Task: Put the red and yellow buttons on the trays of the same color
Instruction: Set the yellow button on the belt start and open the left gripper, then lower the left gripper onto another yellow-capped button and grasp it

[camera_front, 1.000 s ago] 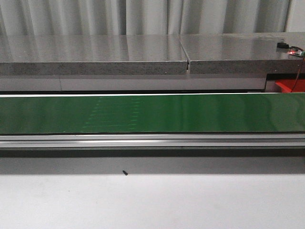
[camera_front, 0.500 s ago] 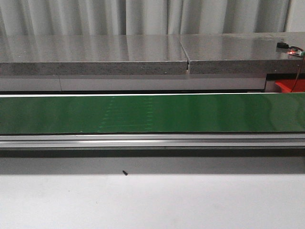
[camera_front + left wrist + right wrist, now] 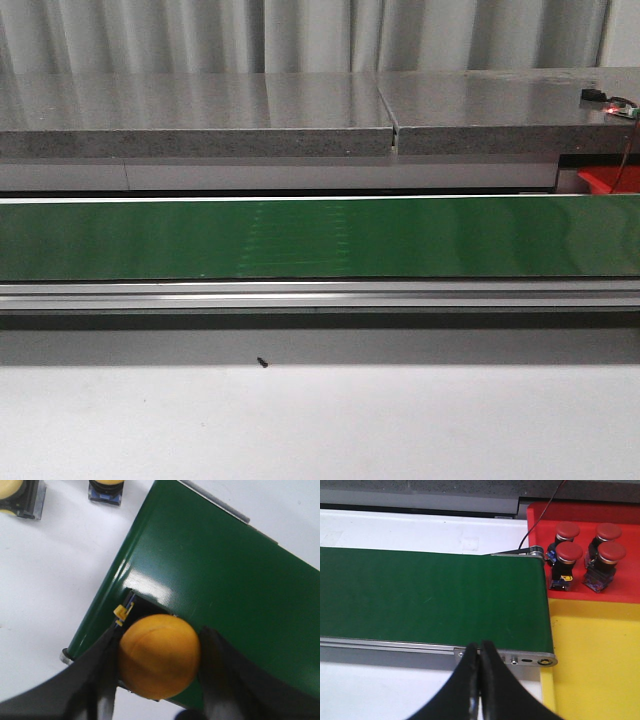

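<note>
Only the left wrist view shows the left gripper (image 3: 159, 667) clamped on a yellow button (image 3: 159, 661) over the green belt (image 3: 230, 590). Right gripper (image 3: 479, 652) closed, empty; red buttons (image 3: 583, 552) on red tray (image 3: 620, 515) beyond it, yellow tray (image 3: 595, 660) beside it. Front view hides both arms.

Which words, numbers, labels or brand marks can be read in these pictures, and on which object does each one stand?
None can be read.
The red buttons on the red tray carry small yellow and blue tags on their bases, too small and blurred to read.
The yellow button between the left gripper fingers has a small yellow tab, with no text to make out.
The green belt and yellow tray show no print.
</note>
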`<state>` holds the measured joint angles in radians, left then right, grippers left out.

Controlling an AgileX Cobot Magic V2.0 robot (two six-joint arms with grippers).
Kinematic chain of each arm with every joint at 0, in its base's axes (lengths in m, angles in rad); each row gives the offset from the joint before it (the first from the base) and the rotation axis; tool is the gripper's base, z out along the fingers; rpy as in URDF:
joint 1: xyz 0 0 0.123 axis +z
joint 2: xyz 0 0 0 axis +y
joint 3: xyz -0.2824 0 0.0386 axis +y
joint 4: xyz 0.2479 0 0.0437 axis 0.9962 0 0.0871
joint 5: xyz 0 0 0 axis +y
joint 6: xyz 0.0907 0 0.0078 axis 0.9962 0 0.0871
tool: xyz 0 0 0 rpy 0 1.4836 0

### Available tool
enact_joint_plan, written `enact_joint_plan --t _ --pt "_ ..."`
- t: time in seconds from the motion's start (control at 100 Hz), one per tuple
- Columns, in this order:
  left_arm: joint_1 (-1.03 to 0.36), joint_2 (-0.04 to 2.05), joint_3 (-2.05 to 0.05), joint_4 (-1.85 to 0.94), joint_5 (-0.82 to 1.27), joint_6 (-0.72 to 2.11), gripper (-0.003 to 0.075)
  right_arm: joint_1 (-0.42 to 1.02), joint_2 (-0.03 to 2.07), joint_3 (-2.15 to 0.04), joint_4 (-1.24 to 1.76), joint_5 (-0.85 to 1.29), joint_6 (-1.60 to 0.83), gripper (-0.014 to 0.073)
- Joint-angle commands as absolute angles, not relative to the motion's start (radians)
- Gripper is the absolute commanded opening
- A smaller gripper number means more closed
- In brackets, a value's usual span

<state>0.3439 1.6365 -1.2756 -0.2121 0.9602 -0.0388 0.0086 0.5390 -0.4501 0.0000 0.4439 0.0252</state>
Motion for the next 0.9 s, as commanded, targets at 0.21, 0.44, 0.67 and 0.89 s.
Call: enact_joint_plan --t 0.21,0.44,0.67,0.89 --pt "0.339 1.599 -1.305 -0.255 0.937 -0.019 0.0574 0.010 0.541 -0.474 -0.007 0.373 0.021 -0.0067" --pt "0.339 1.547 -1.305 -0.257 0.928 -0.014 0.0576 0.010 0.541 -0.474 -0.007 0.373 0.021 -0.0067" --pt "0.364 1.530 -1.350 -0.222 0.912 -0.014 0.0576 0.010 0.541 -0.474 -0.007 0.373 0.021 -0.0067" --pt "0.461 1.546 -1.390 -0.220 0.920 0.061 0.0576 0.010 0.541 -0.474 -0.007 0.373 0.021 -0.0067"
